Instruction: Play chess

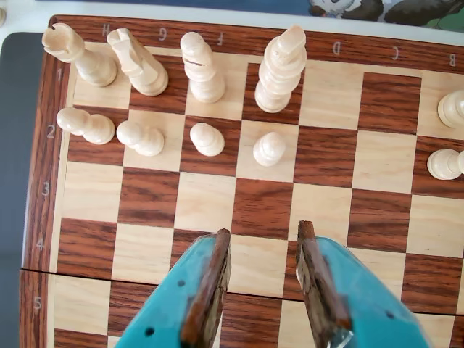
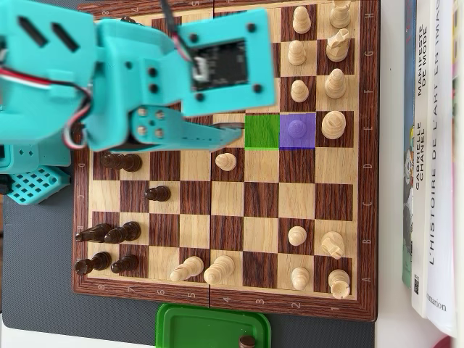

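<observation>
The big brown and tan wooden chess board (image 2: 246, 210) lies on a dark grey mat on the desk. The teal plastic robot arm (image 2: 109, 80) reaches over the top left part of the board in the overhead view. Tall books with white spines (image 2: 435, 145) lie just to the right of the board. A green plastic box (image 2: 210, 326) sits just below the board with one dark piece in it.

In the overhead view, one square is marked bright green (image 2: 262, 131) and the square beside it is marked purple (image 2: 296, 131). A small pale wooden pawn (image 2: 296, 128) stands on the purple square. Other pale pieces stand along the right side, and dark brown pieces (image 2: 109, 233) stand on the left side.

In the wrist view, the fingers (image 1: 262, 254) are spread apart and hold nothing. They hang over row 4, where a pale pawn stands by the right finger, and the pawn on the purple square stands two rows away, well apart from them.
</observation>
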